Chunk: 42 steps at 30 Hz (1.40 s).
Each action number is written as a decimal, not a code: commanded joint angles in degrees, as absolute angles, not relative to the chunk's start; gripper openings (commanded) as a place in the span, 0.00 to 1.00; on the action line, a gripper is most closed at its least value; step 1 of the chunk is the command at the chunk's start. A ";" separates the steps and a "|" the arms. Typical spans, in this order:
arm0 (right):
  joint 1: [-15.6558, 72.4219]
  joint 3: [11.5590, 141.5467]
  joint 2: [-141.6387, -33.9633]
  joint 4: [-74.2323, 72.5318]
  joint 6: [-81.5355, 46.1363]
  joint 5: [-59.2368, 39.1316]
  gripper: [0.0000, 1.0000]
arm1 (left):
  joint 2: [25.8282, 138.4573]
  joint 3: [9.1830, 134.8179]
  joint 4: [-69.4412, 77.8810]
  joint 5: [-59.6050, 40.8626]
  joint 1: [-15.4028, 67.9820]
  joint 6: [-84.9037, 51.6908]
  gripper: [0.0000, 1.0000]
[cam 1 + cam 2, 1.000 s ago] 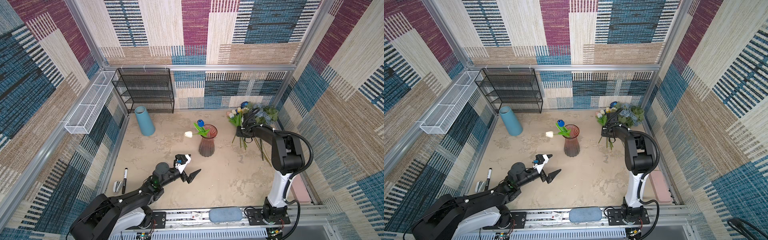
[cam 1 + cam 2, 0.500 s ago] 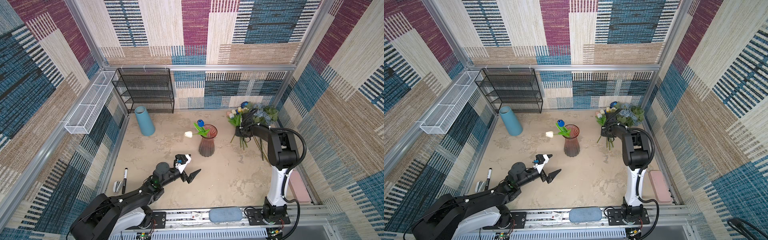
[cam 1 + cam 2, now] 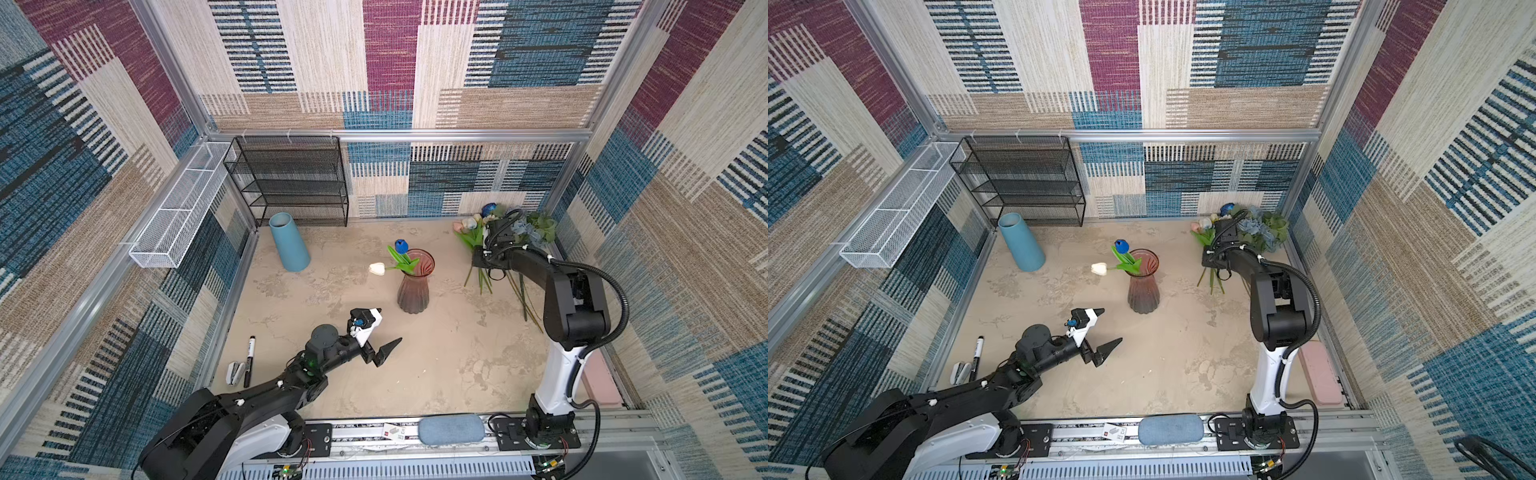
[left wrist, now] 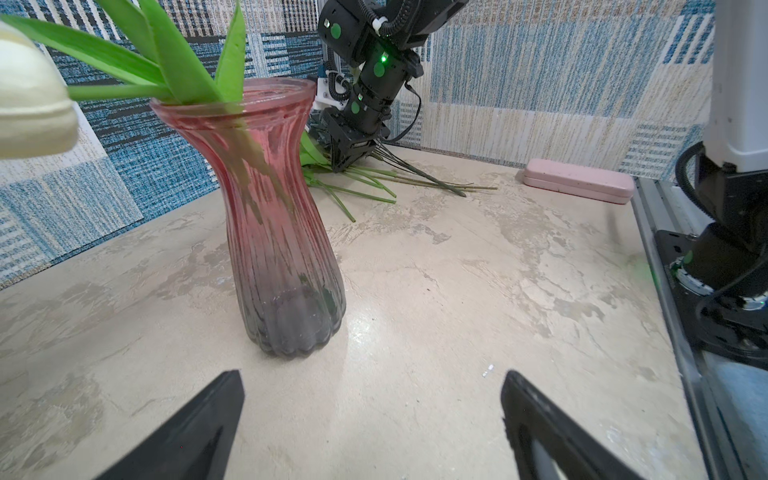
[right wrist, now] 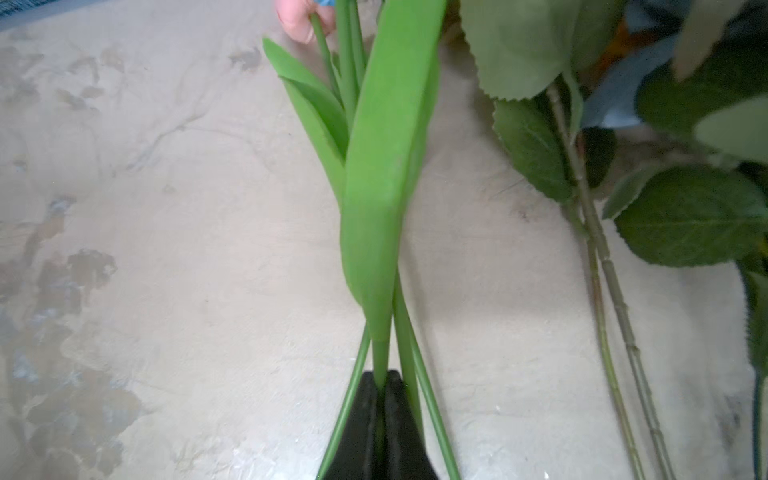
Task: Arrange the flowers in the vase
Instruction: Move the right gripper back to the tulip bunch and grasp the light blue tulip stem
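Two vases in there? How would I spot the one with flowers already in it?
In the middle of the beige table stands a glass vase, ribbed and narrow-waisted, pinkish red darkening downward. Unlike the plain blue vase by the black rack, it holds a white tulip and a blue tulip.

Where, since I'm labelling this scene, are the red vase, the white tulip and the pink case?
red vase [image 3: 412, 293]: in a top view, on its ribbed body.
white tulip [image 3: 377, 269]: in a top view, on the bloom.
pink case [image 4: 578, 179]: left wrist view, on its upper shell.
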<state>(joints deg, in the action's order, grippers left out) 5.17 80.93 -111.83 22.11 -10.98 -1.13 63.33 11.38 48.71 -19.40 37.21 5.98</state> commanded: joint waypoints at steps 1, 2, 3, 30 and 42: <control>5.19 80.96 -109.93 22.46 -10.63 -3.77 0.09 | 63.37 11.68 49.22 -19.12 37.18 6.59 0.99; 5.17 80.83 -109.28 22.41 -10.54 -4.62 0.10 | 63.43 11.68 49.30 -19.16 37.18 6.57 0.99; 5.18 80.60 -108.79 22.16 -10.38 -5.46 0.12 | 63.54 11.68 49.31 -19.16 37.18 6.59 0.99; 8.91 77.99 -111.94 21.00 -6.30 -8.11 0.34 | 63.71 11.73 49.35 -19.34 37.17 6.35 0.99; 9.99 82.26 -118.61 23.74 -4.36 -2.74 0.34 | 63.23 11.62 49.21 -19.25 37.18 6.59 0.99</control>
<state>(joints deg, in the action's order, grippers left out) 9.78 81.47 -117.82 22.94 -5.21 -4.64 63.42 11.38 48.71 -19.40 37.23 5.96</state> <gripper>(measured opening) 0.343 0.990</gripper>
